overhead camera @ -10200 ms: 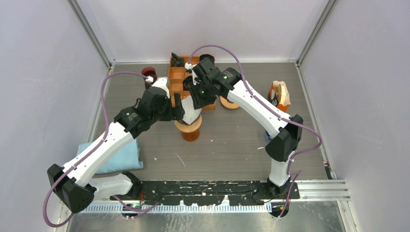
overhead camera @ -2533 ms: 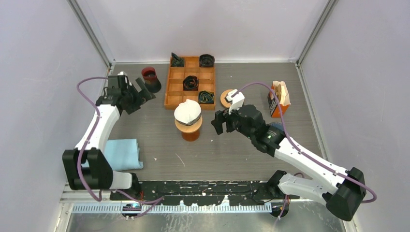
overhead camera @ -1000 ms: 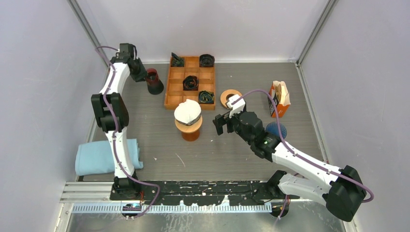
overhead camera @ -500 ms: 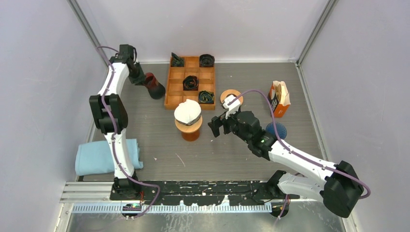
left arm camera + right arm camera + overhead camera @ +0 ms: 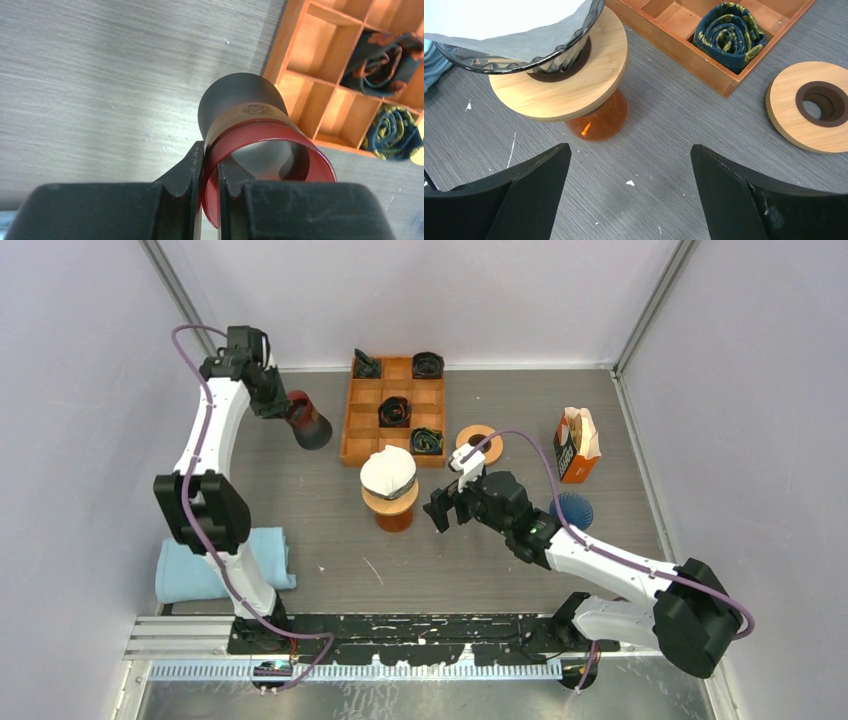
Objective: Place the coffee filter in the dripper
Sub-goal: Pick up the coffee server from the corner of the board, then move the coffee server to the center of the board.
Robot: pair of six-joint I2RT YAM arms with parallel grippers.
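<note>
Coffee filter (image 5: 499,20) in dripper (image 5: 571,47): likely limp, light paper, best pinched at its rim. Right gripper (image 5: 628,152) gapes wide; left gripper (image 5: 210,150) clamps red cup (image 5: 280,145).

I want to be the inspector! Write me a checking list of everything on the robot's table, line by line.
Surface: grey wood-grain table, some white specks.
Job's things: white coffee filter sits in the glass dripper, on a wooden collar over an amber carafe.
Clutter: wooden tray with rolled fabrics, wooden ring, orange paper bag, blue ribbed object, blue cloth.
Grippers: left gripper shut on a tilted red cup at its rim; right gripper open, empty, beside the carafe.
Cables: a purple cable loops along each arm.
Surroundings: pale walls, metal corner posts.
</note>
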